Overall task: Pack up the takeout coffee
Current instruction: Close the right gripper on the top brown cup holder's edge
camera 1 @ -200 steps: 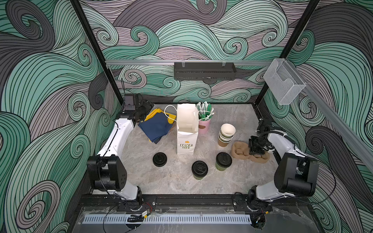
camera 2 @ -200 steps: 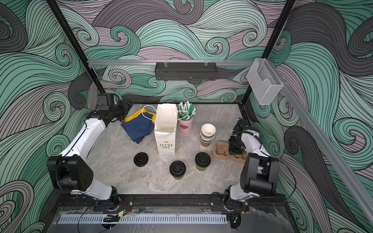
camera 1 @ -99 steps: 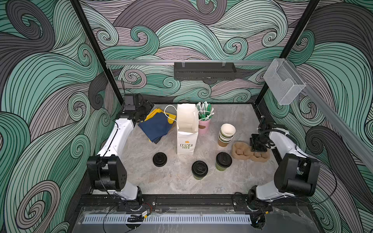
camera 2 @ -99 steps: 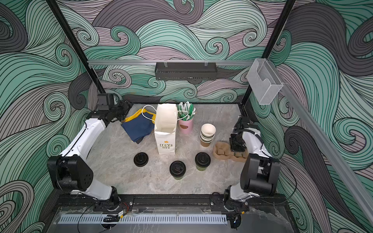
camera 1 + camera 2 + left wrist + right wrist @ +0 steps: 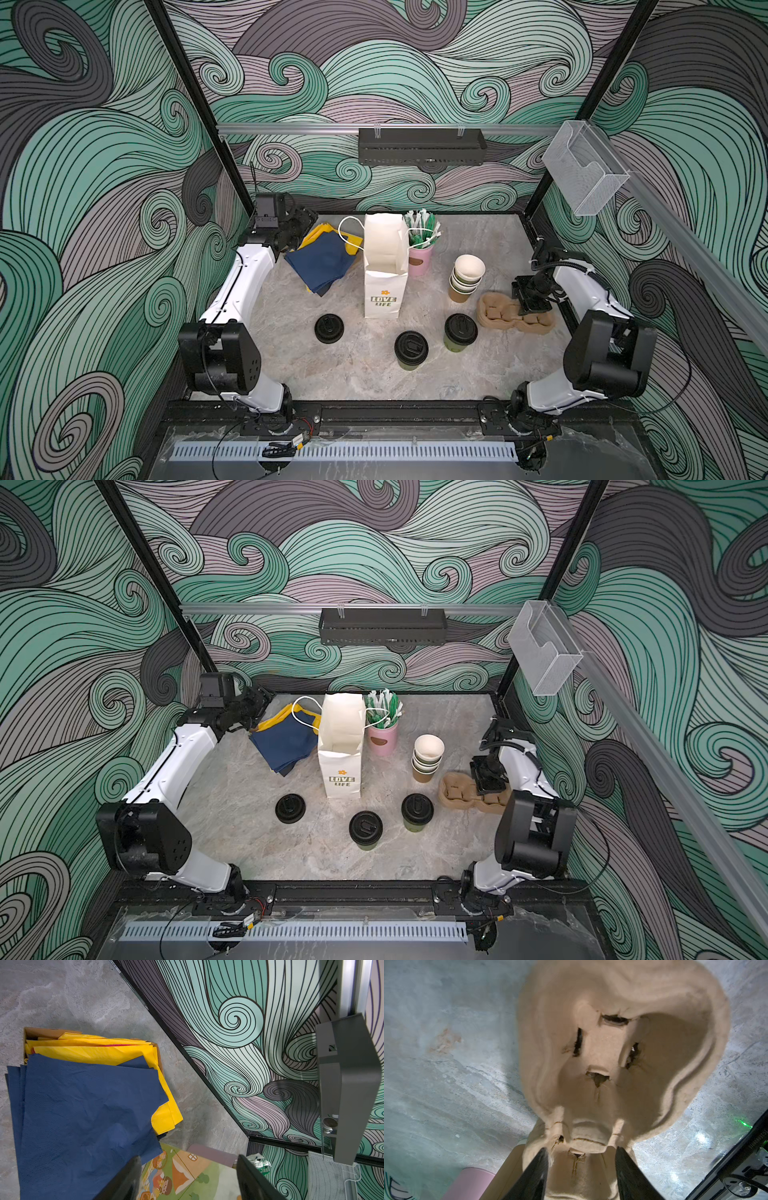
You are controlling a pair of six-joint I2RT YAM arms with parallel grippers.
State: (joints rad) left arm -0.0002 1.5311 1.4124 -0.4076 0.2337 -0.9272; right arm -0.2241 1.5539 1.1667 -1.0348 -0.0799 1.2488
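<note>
**Two lidded takeout cups on a marble-patterned tabletop.** The cups are olive-green with black sip lids. They stand upright and apart from each other in the near middle of the table. The nearer cup sits left of the farther cup and closer to the front edge. Both are outside the white paper bag, which stands upright and open-topped just behind them and is printed "LOVE LIFE". A loose black lid lies flat to the near left of the bag.

Just right of the farther cup, a brown moulded-pulp cup carrier rests on the table with its wells facing up. The right gripper hangs over the carrier's middle. In the right wrist view its fingers stand on either side of the carrier's narrow middle. Whether they press on it cannot be told.

Behind the carrier stands a stack of lidless paper cups. Against the bag's far right side is a pink cup holding green-and-white wrapped sticks.

At far left, navy and yellow paper napkins lie in a fanned pile. The left gripper is beside the pile's far-left corner. The left wrist view shows its jaws spread wide with nothing between them.
</note>
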